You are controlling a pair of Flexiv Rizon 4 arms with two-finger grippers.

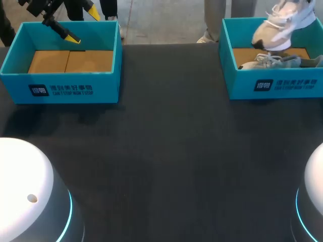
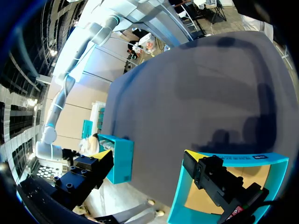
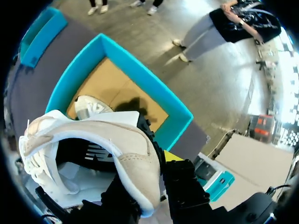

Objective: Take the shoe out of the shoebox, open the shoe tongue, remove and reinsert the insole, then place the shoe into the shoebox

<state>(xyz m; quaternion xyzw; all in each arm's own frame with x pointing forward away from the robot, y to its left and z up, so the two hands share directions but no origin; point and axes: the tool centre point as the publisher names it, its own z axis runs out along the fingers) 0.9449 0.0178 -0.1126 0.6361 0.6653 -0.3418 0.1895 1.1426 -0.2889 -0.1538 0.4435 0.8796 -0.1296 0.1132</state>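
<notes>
A white and beige shoe [image 1: 282, 22] hangs tilted above the right teal shoebox [image 1: 242, 80]. My right gripper [image 3: 150, 173] is shut on this shoe [image 3: 117, 140] at its heel collar, one yellow tip showing beside it. A second, greyish shoe [image 1: 276, 62] lies inside that box [image 3: 140, 60], seen under the held one as a pale toe [image 3: 88, 107]. My left gripper [image 1: 83, 24] hovers open over the back of the left teal box [image 1: 60, 80], nothing between its fingers [image 2: 212, 175]. That box's rim [image 2: 233, 158] lies well below it.
The left box holds only a brown cardboard floor [image 1: 70, 61]. Dark tabletop [image 1: 166, 151] stretches between and in front of the two boxes. The white bases of my arms [image 1: 25, 191] stand at the near corners.
</notes>
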